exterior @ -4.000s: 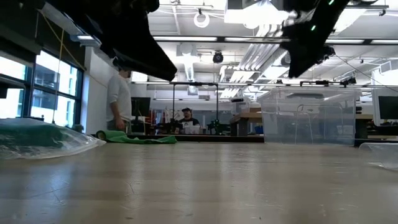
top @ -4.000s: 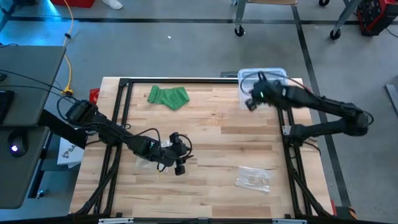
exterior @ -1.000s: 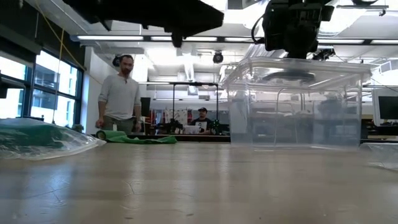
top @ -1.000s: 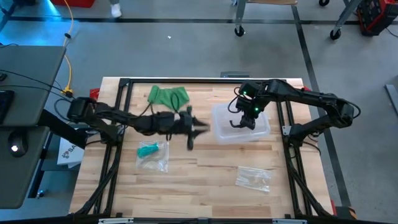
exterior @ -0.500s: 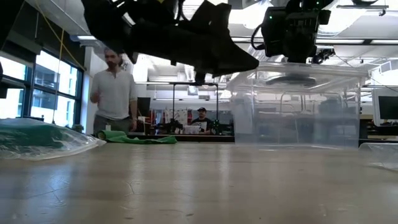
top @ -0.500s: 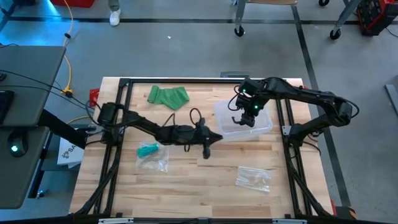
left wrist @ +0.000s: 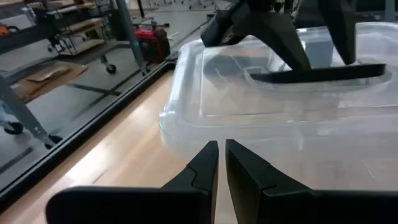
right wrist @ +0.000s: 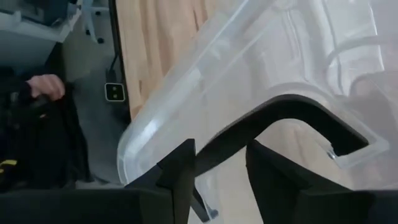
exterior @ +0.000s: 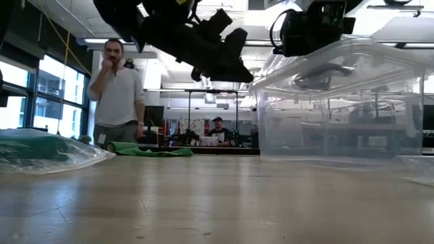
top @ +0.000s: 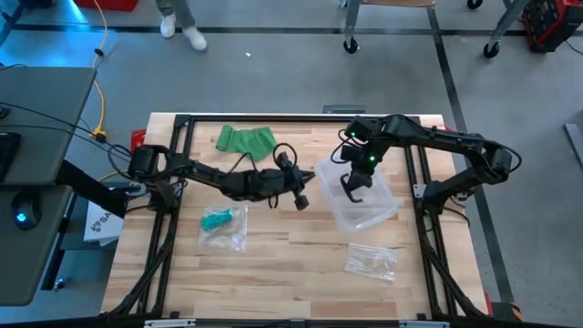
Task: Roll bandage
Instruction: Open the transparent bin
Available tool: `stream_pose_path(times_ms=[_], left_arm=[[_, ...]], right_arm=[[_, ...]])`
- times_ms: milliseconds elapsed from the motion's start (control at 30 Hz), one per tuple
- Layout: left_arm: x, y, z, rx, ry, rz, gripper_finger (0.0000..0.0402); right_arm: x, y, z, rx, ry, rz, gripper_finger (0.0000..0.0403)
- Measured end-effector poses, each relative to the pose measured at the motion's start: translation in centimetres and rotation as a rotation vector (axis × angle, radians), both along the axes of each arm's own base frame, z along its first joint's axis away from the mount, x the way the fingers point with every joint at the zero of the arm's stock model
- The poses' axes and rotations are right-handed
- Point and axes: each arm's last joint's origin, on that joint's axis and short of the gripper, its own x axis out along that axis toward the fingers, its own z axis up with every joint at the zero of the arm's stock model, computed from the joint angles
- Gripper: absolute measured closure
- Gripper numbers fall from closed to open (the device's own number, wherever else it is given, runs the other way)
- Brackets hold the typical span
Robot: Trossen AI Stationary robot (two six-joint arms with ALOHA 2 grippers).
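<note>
Bandage (top: 219,220) lay bagged on the desk (top: 301,264), behind the left tool (top: 301,197), whose fingers were pressed together; right tool (top: 354,183) pinched the clear bin (top: 369,211).

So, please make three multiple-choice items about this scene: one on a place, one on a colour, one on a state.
1. Where does the clear plastic bin sit?
A. right half of the table
B. left edge
C. on the floor

2. What colour is the cloth at the table's far side?
A. red
B. green
C. white

3. How are the left gripper's fingers?
A. wide open
B. shut, empty
C. shut on the cloth

Answers:
1 A, under the right gripper in the high view.
2 B, plainly green from above.
3 B, fingers nearly touch, nothing between.
</note>
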Motion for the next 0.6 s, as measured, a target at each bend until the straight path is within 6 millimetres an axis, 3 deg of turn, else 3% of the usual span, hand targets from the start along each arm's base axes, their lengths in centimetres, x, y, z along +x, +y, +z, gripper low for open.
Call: stream_pose_path(times_ms=[267,400,600], left_arm=[[-0.6,-2.9,2.2,-0.010,-0.069,-0.131,0.0376],[-0.2,-3.5,1.8,-0.060,-0.096,-0.289,0.0376],[0.6,-2.6,0.2,-0.083,-0.090,-0.270,0.0376]], right_arm=[[0.0,0.0,0.0,-0.017,-0.002,-0.003,0.0268],[0.5,-0.2,0.2,-0.011,-0.077,0.008,0.0268],[1.3,-0.4,0.1,0.009,-0.170,-0.007,0.0268]])
